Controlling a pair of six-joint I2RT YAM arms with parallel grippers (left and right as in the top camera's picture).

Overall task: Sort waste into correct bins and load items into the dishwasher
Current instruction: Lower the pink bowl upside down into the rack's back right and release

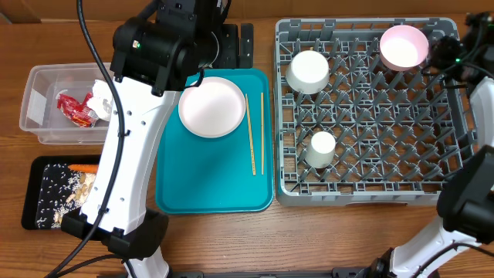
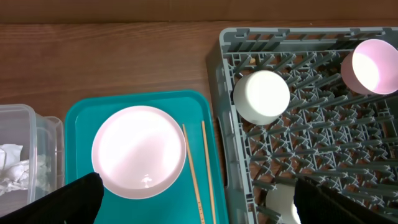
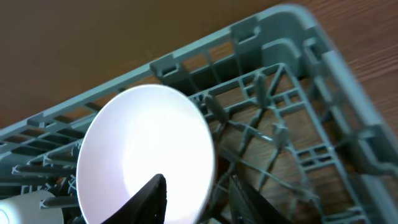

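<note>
**Overhead:** the pink plate (image 1: 212, 106) and chopsticks (image 1: 255, 133) are lying on the teal tray (image 1: 208, 179). A white bowl (image 1: 309, 71), a cup (image 1: 320, 148) and a pinkish bowl (image 1: 404, 46) are sitting in the grey dish rack (image 1: 370, 185).

**Left wrist:** your left gripper (image 2: 196, 186) is hovering above the teal tray, jaws spread wide and gripping nothing.

**Right wrist:** your right gripper (image 3: 197, 179) is straddling the pinkish bowl's rim in the rack's corner, jaws partly spread and clear of the rim.
</note>
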